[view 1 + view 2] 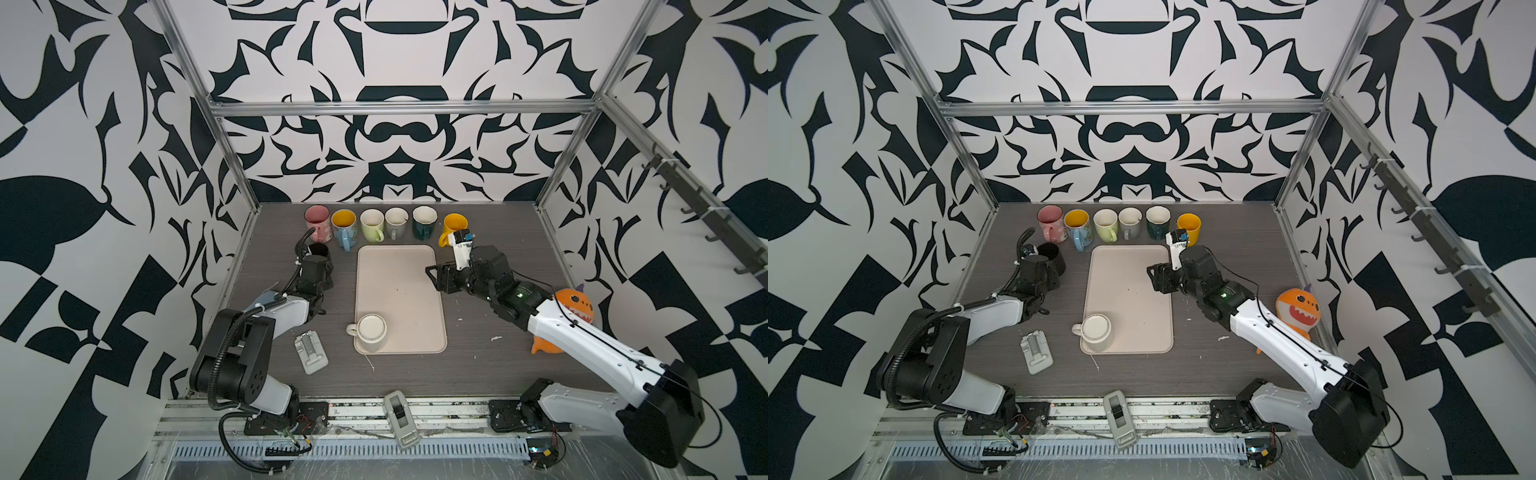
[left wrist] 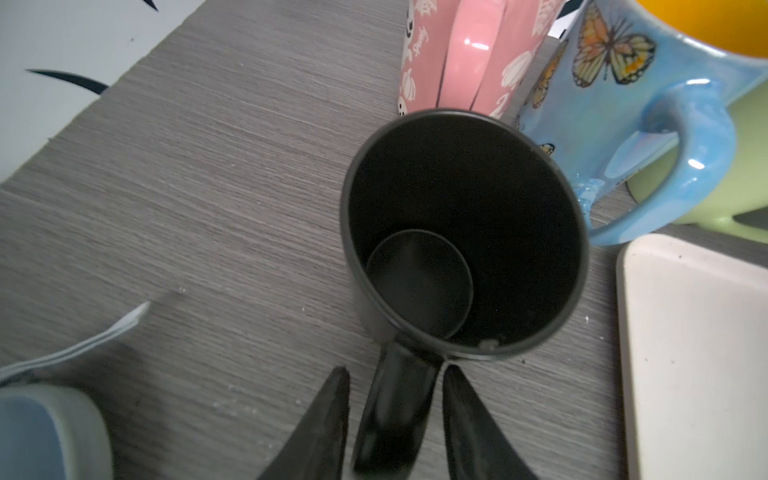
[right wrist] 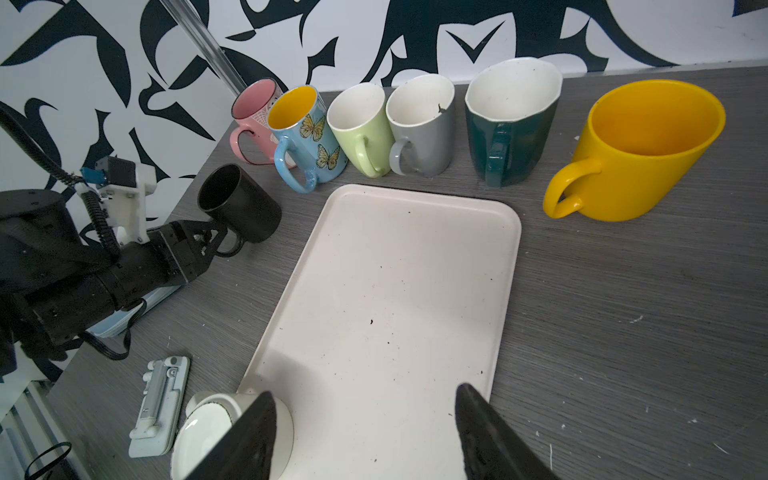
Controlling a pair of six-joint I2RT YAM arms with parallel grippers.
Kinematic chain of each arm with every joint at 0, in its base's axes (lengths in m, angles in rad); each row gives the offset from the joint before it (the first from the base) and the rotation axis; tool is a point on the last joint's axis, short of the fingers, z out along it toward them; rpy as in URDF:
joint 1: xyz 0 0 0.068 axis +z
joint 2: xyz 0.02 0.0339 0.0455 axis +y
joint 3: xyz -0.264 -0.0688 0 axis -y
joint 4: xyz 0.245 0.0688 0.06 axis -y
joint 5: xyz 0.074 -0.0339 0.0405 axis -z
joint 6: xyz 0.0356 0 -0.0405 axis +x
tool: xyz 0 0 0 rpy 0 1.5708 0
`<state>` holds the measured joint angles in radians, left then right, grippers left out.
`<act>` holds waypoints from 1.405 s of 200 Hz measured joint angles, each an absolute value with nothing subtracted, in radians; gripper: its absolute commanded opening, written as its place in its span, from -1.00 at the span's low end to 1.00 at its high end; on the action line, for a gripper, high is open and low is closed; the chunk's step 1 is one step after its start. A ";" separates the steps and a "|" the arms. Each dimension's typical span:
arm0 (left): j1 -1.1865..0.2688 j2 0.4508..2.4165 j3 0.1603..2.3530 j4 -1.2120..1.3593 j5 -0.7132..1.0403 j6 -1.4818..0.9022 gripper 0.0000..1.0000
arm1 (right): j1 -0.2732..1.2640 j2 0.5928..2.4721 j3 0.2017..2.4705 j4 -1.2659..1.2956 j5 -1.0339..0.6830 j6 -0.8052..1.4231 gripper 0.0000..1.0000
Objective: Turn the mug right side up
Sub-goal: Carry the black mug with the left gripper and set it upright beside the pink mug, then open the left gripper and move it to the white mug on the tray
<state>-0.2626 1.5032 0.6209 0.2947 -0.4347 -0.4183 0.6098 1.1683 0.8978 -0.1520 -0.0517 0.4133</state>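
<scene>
**A robot lab test cell**

An aluminium frame [image 1: 399,109] boxes in a grey table [image 1: 498,353]. Panels [image 1: 83,124] in a bold black-and-white pattern stand on three sides. A left arm [image 1: 274,309] and a right arm [image 1: 582,336] are bolted to a slotted rail [image 1: 457,409] along the front edge, with a corrugated cable hose [image 1: 224,345] running in the open. The table carries mixed props: a row of mugs [image 1: 372,224], a tray [image 1: 399,291] and an orange plush toy [image 1: 575,305].
</scene>
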 measured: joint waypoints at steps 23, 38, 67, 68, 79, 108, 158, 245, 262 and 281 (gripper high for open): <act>-0.262 1.503 0.621 0.293 -0.435 -0.427 0.03 | 0.610 1.169 0.898 -0.151 -0.052 0.416 0.40; -0.262 1.492 0.621 0.275 -0.434 -0.431 0.04 | 0.610 1.170 0.898 -0.149 -0.052 0.417 0.40; -0.263 1.379 0.620 0.208 -0.424 -0.462 0.07 | 0.610 1.185 0.898 -0.143 -0.056 0.421 0.40; -0.263 1.375 0.620 0.206 -0.422 -0.463 0.07 | 0.610 1.186 0.898 -0.143 -0.056 0.421 0.40; -0.264 1.290 0.620 0.173 -0.413 -0.484 0.09 | 0.610 1.195 0.898 -0.141 -0.060 0.424 0.40; -0.269 1.050 0.653 0.033 -0.368 -0.593 0.10 | 0.610 1.236 0.900 -0.140 -0.078 0.441 0.40; -0.271 0.791 0.743 -0.307 -0.294 -1.033 0.11 | 0.610 1.316 0.912 -0.141 -0.117 0.473 0.37; -0.332 0.672 0.565 -0.516 -0.063 -1.761 -0.01 | 0.610 1.258 0.879 -0.138 -0.115 0.533 0.35; -0.370 0.695 0.565 -0.523 -0.058 -1.827 -0.01 | 0.610 1.250 0.870 -0.138 -0.111 0.544 0.35; -0.423 0.736 0.565 -0.528 -0.054 -1.892 -0.01 | 0.610 1.244 0.857 -0.138 -0.111 0.554 0.35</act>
